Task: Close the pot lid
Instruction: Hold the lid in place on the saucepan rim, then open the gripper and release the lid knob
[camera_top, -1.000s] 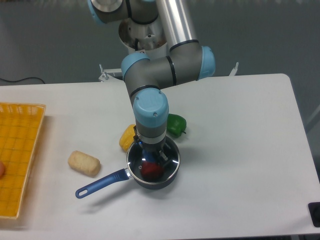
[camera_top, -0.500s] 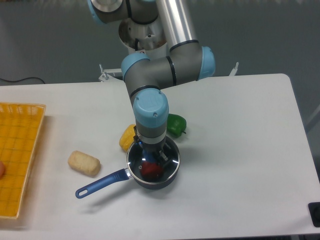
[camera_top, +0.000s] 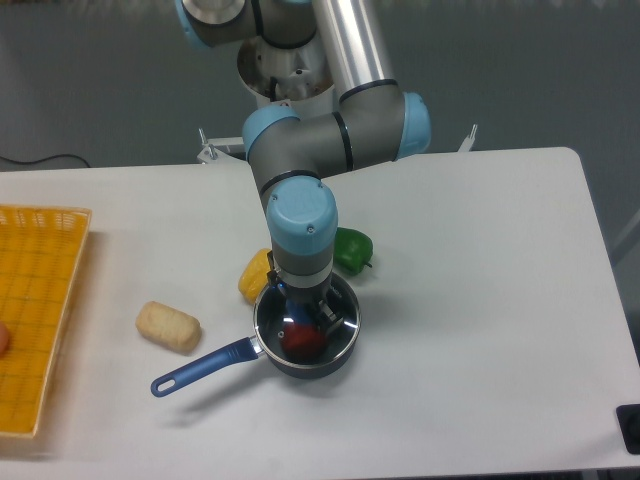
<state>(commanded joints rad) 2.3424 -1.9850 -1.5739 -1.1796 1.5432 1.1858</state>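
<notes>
Directly beneath the downward-pointing gripper (camera_top: 303, 306), the pot lid (camera_top: 342, 322) is lying flat over the pot (camera_top: 300, 366) with something red (camera_top: 303, 341) showing through the glass, though whether the jaws are gripping its knob cannot be told.

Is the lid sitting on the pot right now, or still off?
On. The pot lid's silver rim rings the pot, with a red item visible through the glass. The gripper is over its centre.
</notes>
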